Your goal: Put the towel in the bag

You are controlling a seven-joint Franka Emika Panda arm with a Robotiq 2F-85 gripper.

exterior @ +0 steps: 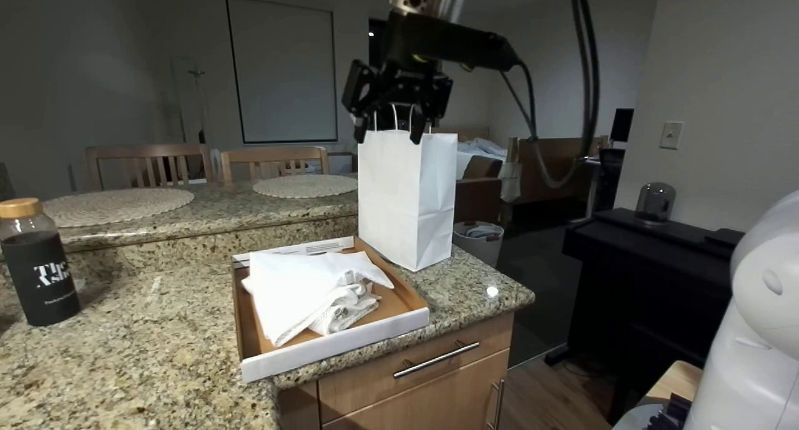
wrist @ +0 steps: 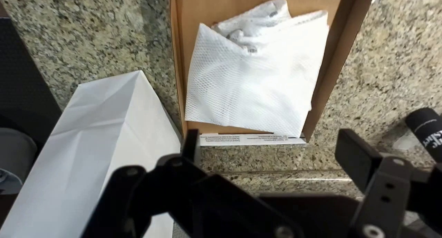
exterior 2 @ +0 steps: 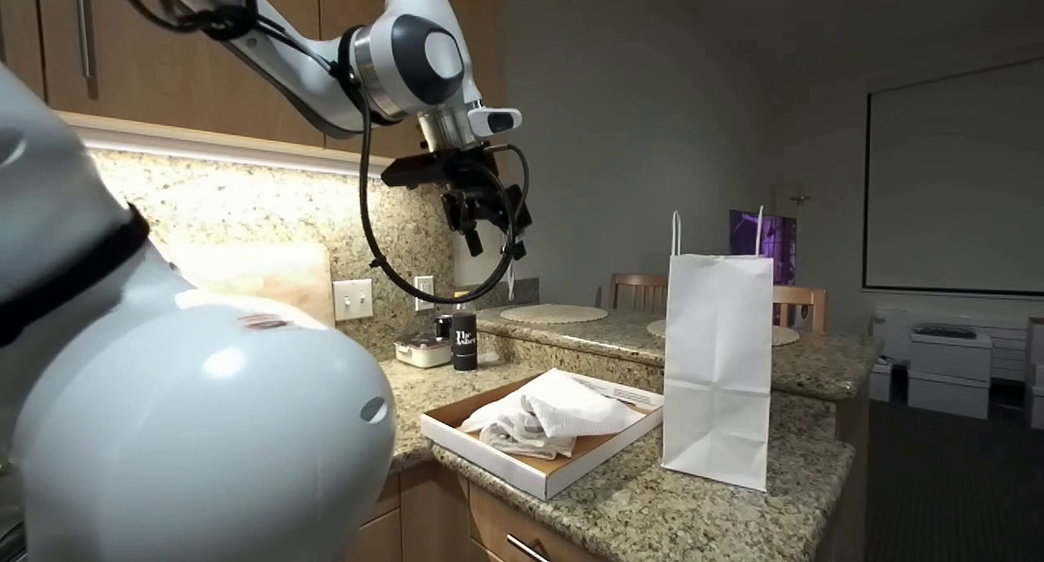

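A white towel lies folded and crumpled in a shallow cardboard tray; it shows in both exterior views and in the wrist view. The tray has white outer walls and a brown inside. A tall white paper bag stands upright beside the tray, its handles up. Its inside is hidden. My gripper is open and empty, high above the counter and apart from towel and bag.
The granite counter has a raised ledge behind the tray with round woven mats. A dark bottle stands on the counter away from the bag. A drawer lies below the counter's edge.
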